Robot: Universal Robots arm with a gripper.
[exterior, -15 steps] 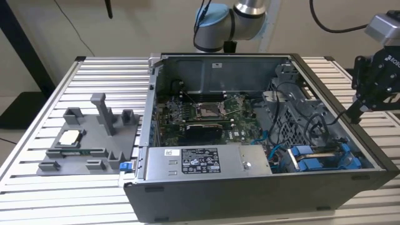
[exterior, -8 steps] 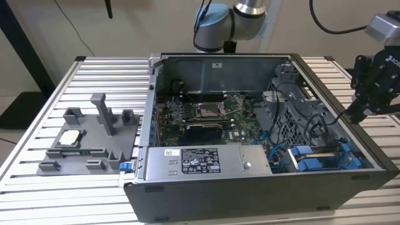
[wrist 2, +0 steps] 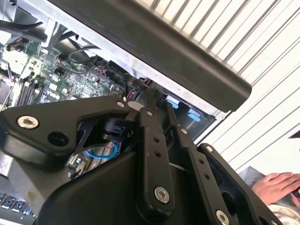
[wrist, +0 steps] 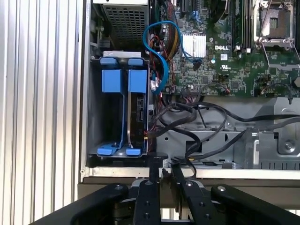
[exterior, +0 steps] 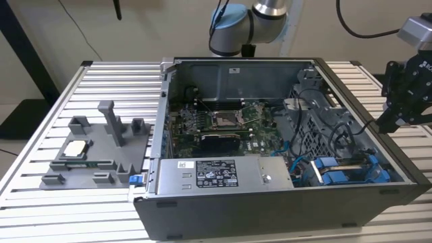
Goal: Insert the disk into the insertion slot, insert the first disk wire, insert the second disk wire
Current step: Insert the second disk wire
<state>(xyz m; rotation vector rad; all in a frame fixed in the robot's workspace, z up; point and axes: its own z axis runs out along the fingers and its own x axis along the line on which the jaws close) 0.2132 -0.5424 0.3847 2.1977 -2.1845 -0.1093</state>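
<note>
The insertion slot is the dark metal drive bay with blue plastic at both ends, in the case corner. A disk in a blue carrier stands on edge in the bay's inner half, its circuit-board side showing. The outer half beside it looks hollow. A blue wire loops from the motherboard toward the bay, and black wires lie alongside it. My gripper hangs just outside the case wall near the bay, fingers slightly apart with nothing between them. It sits at the exterior view's right.
The open computer case lies on a slatted metal table. A grey labelled power-supply box fills the case front. A grey fixture tray stands at the exterior view's left. A person's hand rests beyond the case.
</note>
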